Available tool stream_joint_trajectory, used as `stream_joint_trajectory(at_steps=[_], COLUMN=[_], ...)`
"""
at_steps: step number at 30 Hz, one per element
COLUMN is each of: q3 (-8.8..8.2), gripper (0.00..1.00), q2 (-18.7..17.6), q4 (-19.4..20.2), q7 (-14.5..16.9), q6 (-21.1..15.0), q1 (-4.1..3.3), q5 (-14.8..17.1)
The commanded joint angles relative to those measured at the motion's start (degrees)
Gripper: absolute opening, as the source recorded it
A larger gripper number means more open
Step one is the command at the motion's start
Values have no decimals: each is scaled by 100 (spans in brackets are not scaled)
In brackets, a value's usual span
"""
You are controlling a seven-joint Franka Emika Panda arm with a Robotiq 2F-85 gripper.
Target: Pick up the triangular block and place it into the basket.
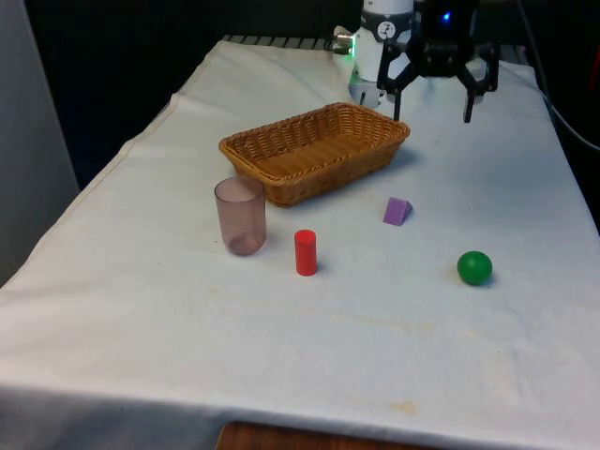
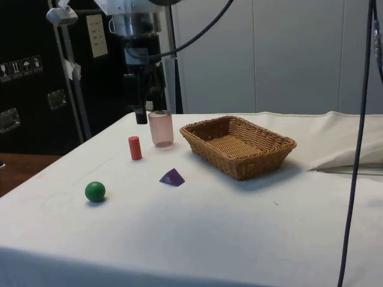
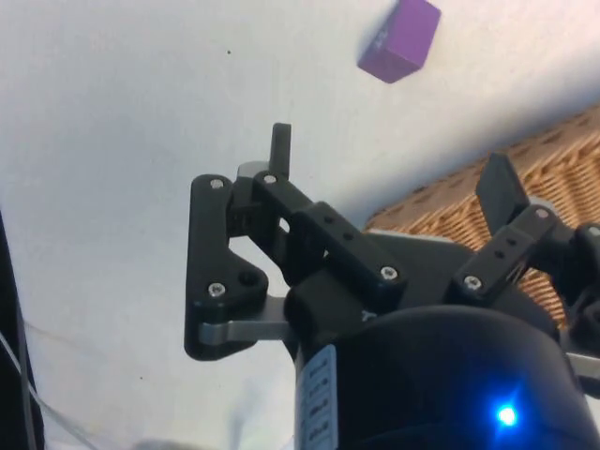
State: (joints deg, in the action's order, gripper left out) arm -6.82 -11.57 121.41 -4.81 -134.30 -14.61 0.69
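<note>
The triangular block (image 1: 397, 211) is purple and lies on the white cloth, a short way in front of the wicker basket (image 1: 286, 125) toward the front view's right. In the side view the block (image 2: 172, 177) rests between the basket (image 2: 239, 166) and a green ball. My gripper (image 1: 433, 114) hangs open above the cloth, in front of the basket's right corner, with nothing between its fingers. From the side, the gripper (image 2: 146, 112) hangs in front of a pink cup. The wrist view has the block (image 3: 400, 39) well beyond the spread fingertips (image 3: 280, 145), and the basket (image 3: 553, 150) beside one finger.
A translucent pink cup (image 1: 241, 216) stands left of the basket's near corner. A red cylinder (image 1: 306, 251) stands upright in front of it. A green ball (image 1: 474, 267) lies to the front view's right of the block. The table's edges drop away on both sides.
</note>
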Motion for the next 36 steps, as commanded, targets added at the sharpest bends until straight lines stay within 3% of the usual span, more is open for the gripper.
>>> stream_joint_trajectory(at_steps=[1,8,16,17,21,25,26,30,35,36], q3=[11,57,69,69,92,126,103,138,132,103], gripper=[100,100,100,100,100,100,100,100,100,100], q2=[-40,-201,-401,-378,-458,-527,-510,-619,-751,-739], q4=[23,57,241,195,372,550,510,676,710,693], q7=[-69,-223,-504,-447,-602,-625,-625,-602,-573,-625], q6=[-97,-201,-653,-521,-894,-1215,-1089,-1518,-1725,-1650], q1=[-17,0,-17,0,-11,0,-6,11,40,6], q5=[6,0,11,0,23,52,0,57,63,0])
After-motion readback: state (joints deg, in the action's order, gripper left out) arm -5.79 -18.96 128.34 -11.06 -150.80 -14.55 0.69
